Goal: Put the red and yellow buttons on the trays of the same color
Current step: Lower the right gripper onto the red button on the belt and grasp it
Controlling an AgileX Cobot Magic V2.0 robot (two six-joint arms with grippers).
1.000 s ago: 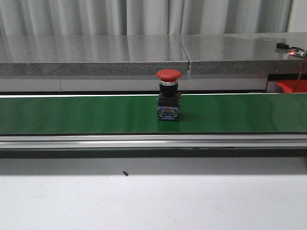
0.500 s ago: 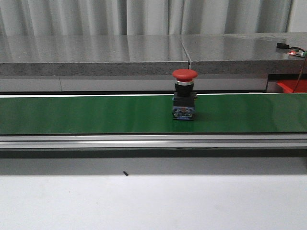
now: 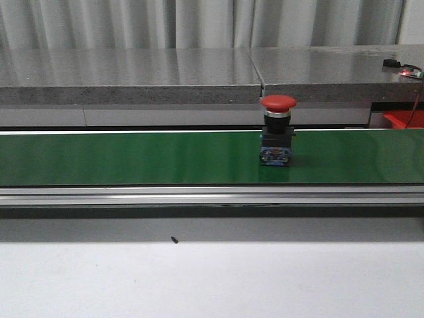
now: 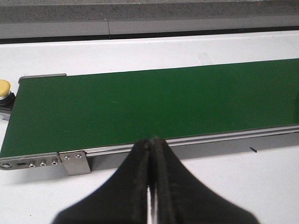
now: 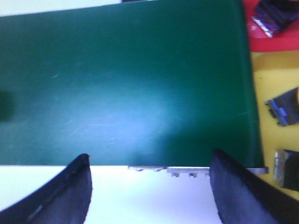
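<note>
The left gripper was seen closed, the right gripper spread wide; a red button stood upright on the green belt.

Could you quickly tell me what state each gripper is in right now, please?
Left gripper: closed, fingers pressed together, holding nothing.
Right gripper: open, fingers spread wide, holding nothing.
</note>
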